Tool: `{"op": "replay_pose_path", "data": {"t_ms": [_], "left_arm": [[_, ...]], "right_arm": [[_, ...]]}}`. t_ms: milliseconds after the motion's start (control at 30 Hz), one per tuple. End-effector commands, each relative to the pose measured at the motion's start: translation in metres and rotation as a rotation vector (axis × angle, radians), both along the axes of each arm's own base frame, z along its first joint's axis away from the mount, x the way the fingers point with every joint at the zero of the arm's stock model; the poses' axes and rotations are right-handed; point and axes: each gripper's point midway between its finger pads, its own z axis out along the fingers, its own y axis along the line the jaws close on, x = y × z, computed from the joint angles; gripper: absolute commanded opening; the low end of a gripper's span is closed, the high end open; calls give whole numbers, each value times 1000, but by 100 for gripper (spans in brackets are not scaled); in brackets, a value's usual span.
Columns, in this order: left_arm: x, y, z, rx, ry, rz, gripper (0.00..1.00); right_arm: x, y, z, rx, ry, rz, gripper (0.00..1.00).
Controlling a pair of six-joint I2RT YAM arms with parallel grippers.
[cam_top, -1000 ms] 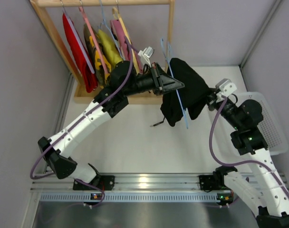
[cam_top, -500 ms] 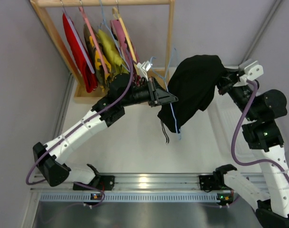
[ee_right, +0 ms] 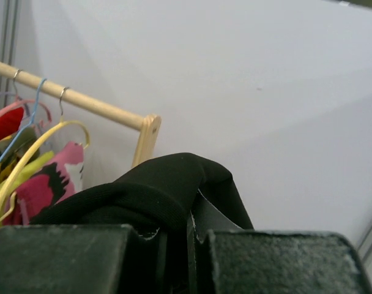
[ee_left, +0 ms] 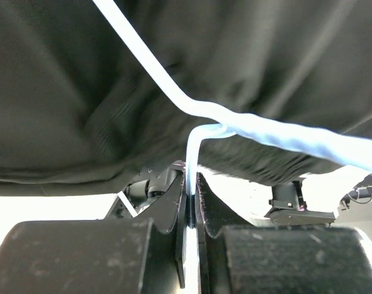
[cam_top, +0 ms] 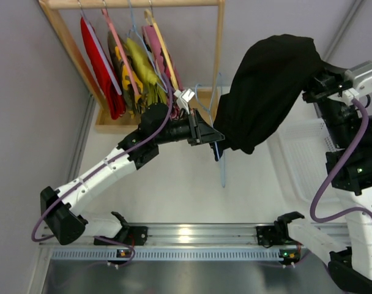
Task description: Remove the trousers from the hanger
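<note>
My left end effector (cam_top: 213, 136) is pinched shut on the pale blue hanger (cam_top: 223, 168) at frame centre to anchor it, while my right end effector (cam_top: 316, 86) clamps the black trousers (cam_top: 265, 92) high at upper right so the cloth can slide off.

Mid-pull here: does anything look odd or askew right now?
Nothing looks damaged. The blue hanger is off the rail, hanging askew from the left tool. The black trousers hang bunched from the right tool, their lower edge near the hanger.
</note>
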Motion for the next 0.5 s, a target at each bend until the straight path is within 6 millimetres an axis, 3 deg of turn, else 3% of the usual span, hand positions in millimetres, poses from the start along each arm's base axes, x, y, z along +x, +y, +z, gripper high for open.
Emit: {"op": "replay_pose_path", "data": {"t_ms": [0,467], "left_arm": [[-2,7,20,-50,-97,7,0],[-3,8,3,-19,-83,4,0]], "right_arm": [[-58,-31,86,62,-326,-104,0],[-78,-54,146,21,-538,-298,0]]}}
